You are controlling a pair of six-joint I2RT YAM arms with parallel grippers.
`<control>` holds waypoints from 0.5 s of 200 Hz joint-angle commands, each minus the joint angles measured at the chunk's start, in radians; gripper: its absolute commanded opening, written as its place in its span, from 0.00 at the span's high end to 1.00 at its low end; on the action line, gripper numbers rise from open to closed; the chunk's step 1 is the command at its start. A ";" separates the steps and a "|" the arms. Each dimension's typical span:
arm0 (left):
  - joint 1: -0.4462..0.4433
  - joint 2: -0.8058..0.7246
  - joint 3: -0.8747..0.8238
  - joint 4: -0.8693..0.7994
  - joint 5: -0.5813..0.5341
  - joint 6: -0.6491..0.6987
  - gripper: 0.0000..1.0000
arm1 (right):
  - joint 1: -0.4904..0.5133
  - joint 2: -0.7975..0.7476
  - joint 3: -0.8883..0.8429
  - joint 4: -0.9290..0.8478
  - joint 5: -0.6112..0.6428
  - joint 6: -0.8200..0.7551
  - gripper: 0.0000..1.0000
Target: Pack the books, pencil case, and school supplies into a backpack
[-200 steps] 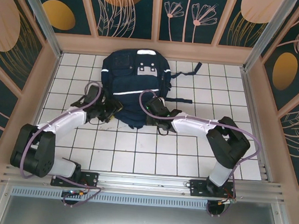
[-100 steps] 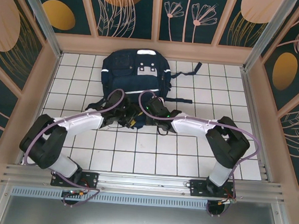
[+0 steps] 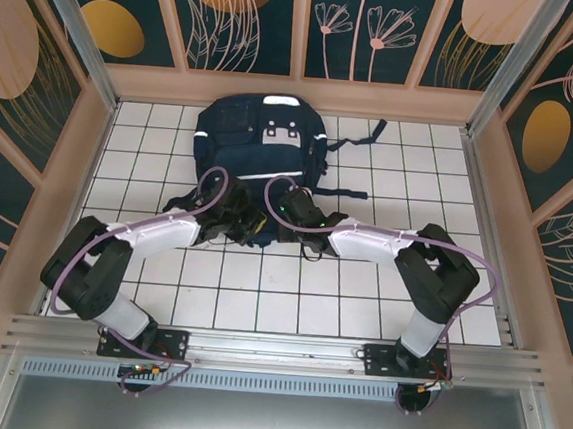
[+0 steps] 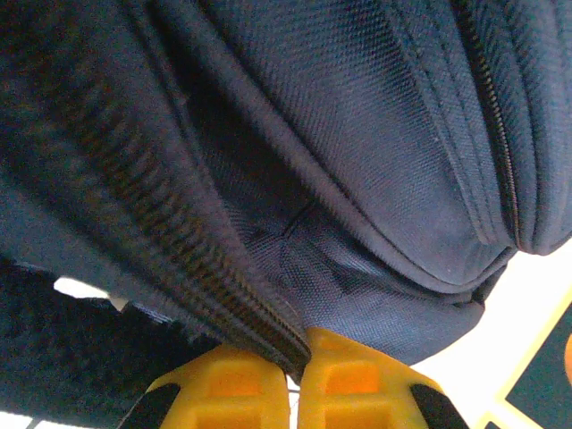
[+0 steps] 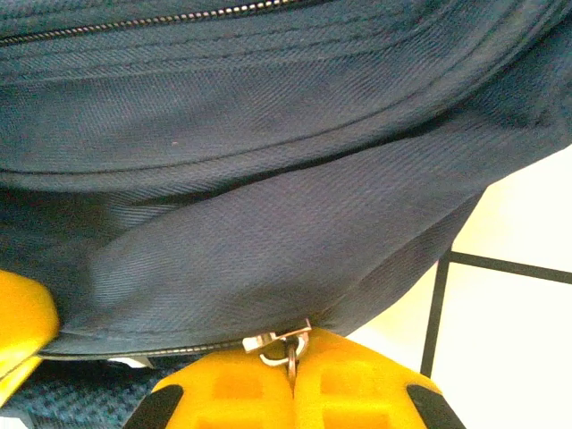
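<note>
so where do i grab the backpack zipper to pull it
Take the small metal zipper pull at the backpack's near bottom edge, coming in low from the near side. It is a thin tab sticking out of the seam toward the arms, so a pinch suits it; the right gripper is shut on it this way.

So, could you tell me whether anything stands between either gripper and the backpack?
Nothing visible does. The left gripper pinches the zipper edge of the backpack at its near end, and the right gripper pinches the metal zipper pull there.
</note>
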 commanded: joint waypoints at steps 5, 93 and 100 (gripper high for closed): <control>0.086 -0.113 -0.095 -0.105 -0.077 0.022 1.00 | -0.037 -0.046 -0.030 -0.064 0.060 -0.031 1.00; 0.229 -0.364 -0.168 -0.231 -0.067 0.188 1.00 | -0.236 -0.006 0.025 -0.039 0.116 -0.155 1.00; 0.229 -0.370 -0.164 -0.241 -0.063 0.197 1.00 | -0.253 0.014 0.045 -0.034 0.120 -0.167 1.00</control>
